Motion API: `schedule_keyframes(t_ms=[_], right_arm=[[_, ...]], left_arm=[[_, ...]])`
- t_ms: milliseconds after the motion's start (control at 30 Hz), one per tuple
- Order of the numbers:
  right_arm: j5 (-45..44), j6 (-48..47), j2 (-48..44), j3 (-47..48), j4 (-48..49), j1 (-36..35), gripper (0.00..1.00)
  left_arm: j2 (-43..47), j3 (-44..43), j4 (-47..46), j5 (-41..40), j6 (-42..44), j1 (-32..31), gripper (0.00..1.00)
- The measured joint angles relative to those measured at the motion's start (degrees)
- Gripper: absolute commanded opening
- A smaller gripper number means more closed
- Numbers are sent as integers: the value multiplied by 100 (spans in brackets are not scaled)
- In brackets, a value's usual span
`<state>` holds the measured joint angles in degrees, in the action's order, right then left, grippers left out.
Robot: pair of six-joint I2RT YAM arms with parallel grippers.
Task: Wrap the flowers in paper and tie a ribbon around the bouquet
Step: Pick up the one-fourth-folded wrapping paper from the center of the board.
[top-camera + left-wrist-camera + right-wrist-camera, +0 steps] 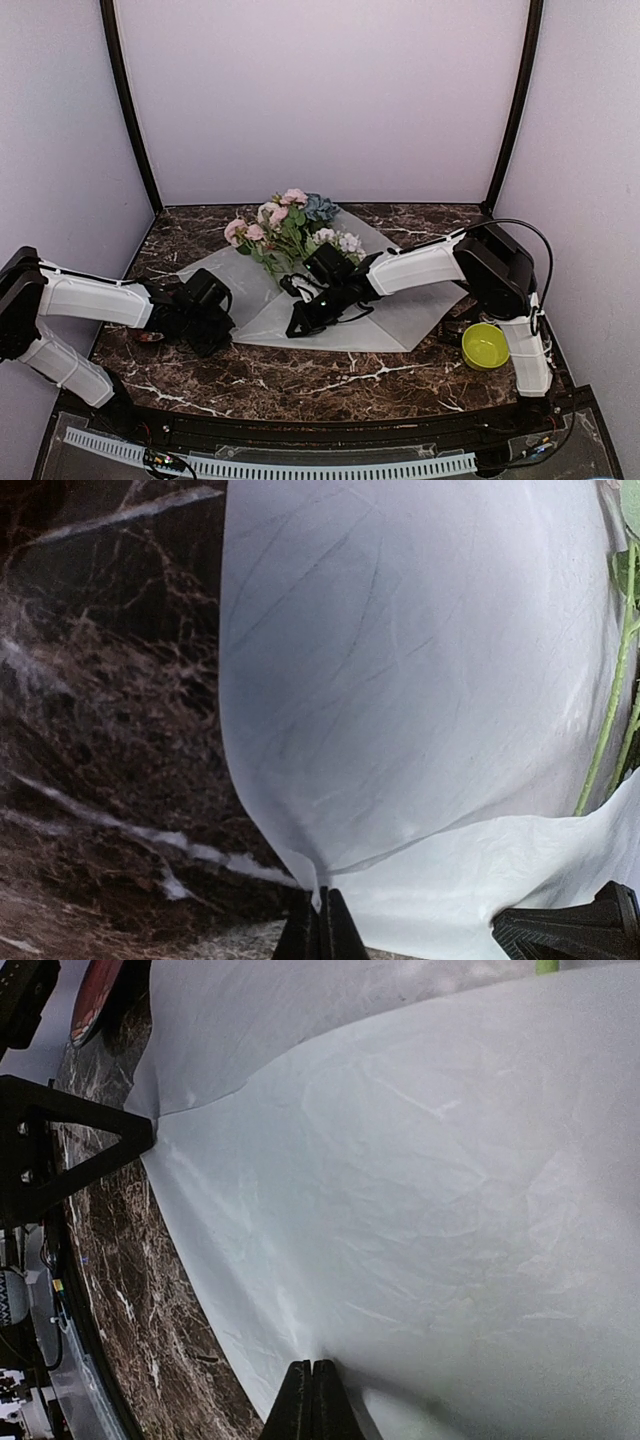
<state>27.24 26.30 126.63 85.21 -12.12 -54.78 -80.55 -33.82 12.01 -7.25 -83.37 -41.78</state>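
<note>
I face a counter (300,380) of dark brown marble threaded with white veins. Three plain, pale lilac walls box it in: a back wall (320,100) straight ahead, and a left wall (60,130) and a right wall (590,130) at the sides. A thin black post runs up each far corner, one left (128,110), one right (515,100). The light is soft and even. Along my near edge runs a black rim (330,428), with a white slotted strip (270,468) just below it.

Frosted white paper (390,325), spread out; pink/white/blue flowers (285,220) lying on far part
</note>
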Motion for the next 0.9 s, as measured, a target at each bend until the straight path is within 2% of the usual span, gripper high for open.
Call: schedule_keyframes(t_ms=[200,467,700,900], right_arm=[[92,42,0,-28,52,2,0],[323,319,-17,-234,435,61,0],[470,479,-17,-302,544,116,0],[601,625,-15,-369,662,168,0]], left_arm=[[101,-85,339,-326,354,-17,0],[153,-719,820,-782,1357,-129,0],[66,-1276,894,-1128,2369,-529,0],[-481,-2050,776,-1357,3331,-1040,0]])
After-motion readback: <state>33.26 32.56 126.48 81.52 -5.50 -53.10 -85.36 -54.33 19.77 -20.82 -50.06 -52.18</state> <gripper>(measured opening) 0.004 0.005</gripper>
